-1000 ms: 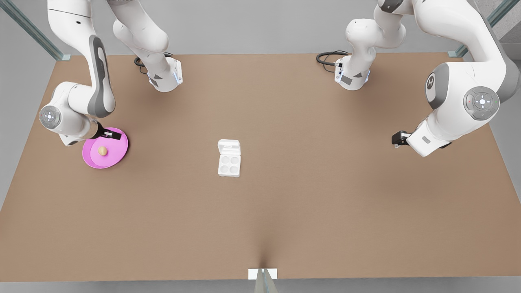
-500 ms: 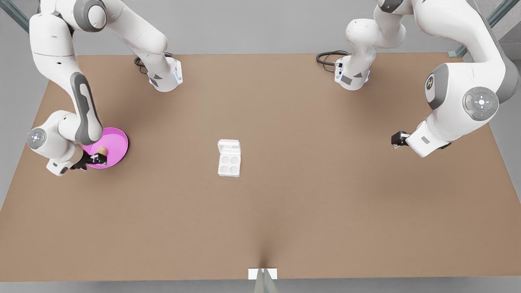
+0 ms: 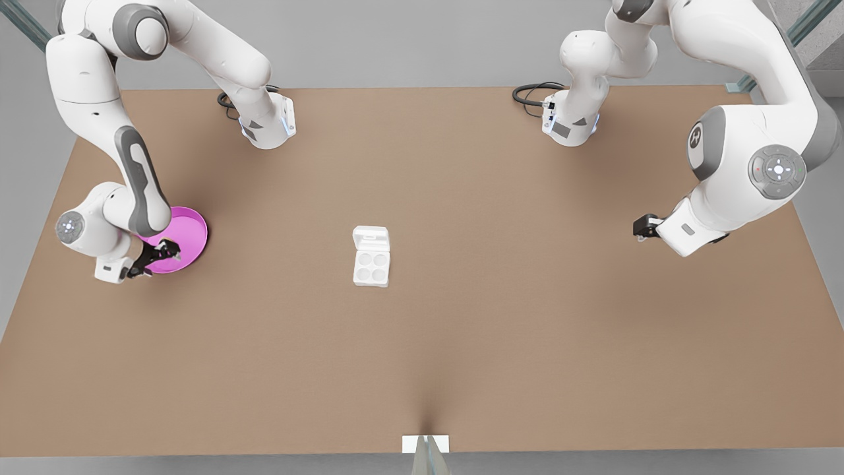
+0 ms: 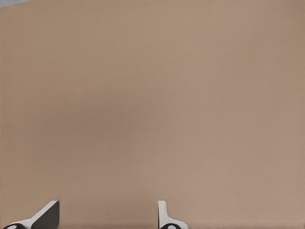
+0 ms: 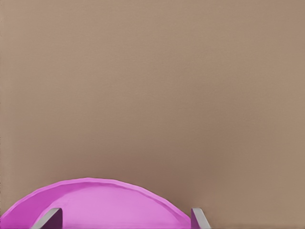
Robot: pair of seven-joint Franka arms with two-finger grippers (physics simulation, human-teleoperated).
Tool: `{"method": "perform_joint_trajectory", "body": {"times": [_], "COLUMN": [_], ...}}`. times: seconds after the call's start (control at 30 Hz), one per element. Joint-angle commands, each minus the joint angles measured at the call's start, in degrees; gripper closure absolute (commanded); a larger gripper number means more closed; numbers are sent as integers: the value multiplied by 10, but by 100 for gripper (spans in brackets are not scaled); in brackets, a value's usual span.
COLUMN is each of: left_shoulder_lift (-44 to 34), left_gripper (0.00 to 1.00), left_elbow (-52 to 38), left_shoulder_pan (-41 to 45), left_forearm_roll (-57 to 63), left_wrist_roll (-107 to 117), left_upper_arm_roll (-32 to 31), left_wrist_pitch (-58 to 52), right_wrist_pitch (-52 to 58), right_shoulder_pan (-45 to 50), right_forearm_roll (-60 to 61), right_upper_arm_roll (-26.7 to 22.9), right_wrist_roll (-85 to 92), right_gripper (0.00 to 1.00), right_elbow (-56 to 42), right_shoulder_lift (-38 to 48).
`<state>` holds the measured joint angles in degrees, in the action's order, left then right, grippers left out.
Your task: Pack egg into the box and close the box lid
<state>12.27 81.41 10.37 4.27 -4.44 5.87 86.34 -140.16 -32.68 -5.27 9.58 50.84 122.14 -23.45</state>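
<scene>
Pink dish (image 3: 191, 227) sits at the left of the front view on the brown table (image 3: 461, 343). The right gripper (image 3: 158, 254) is lowered into the dish; in the right wrist view its fingers (image 5: 47, 220) stand apart over the dish's pink rim (image 5: 95, 195). They do not hold the egg. The box (image 3: 370, 267) rests near the centre of the front view, well apart from the dish, its four wells uncovered. The box lid (image 3: 370, 237) lies open, hinged at the box's upper edge. The left gripper (image 3: 639, 227) waits at the right of the front view; its fingers (image 4: 45, 217) are spread over bare table.
</scene>
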Motion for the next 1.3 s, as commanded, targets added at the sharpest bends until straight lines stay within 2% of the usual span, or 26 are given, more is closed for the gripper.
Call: {"method": "perform_joint_trajectory", "body": {"times": [0.0,0.4,0.7,1.27], "left_shoulder_lift": [-1,-1,0,3], "left_gripper": [0,0,0,0], "left_elbow": [0,0,0,0], "left_shoulder_pan": [0,1,1,1], "left_forearm_roll": [0,0,0,0], "left_wrist_roll": [-1,0,0,3], "left_upper_arm_roll": [0,0,0,0], "left_wrist_pitch": [0,-5,-4,-1], "right_wrist_pitch": [1,-9,-53,-52], "right_shoulder_pan": [0,-58,-113,-101], "right_forearm_roll": [1,0,0,0], "right_upper_arm_roll": [0,1,1,7], "right_wrist_roll": [101,63,69,35], "right_gripper": [0,0,0,0], "right_elbow": [2,43,38,68], "right_shoulder_lift": [2,23,-13,-6]}}
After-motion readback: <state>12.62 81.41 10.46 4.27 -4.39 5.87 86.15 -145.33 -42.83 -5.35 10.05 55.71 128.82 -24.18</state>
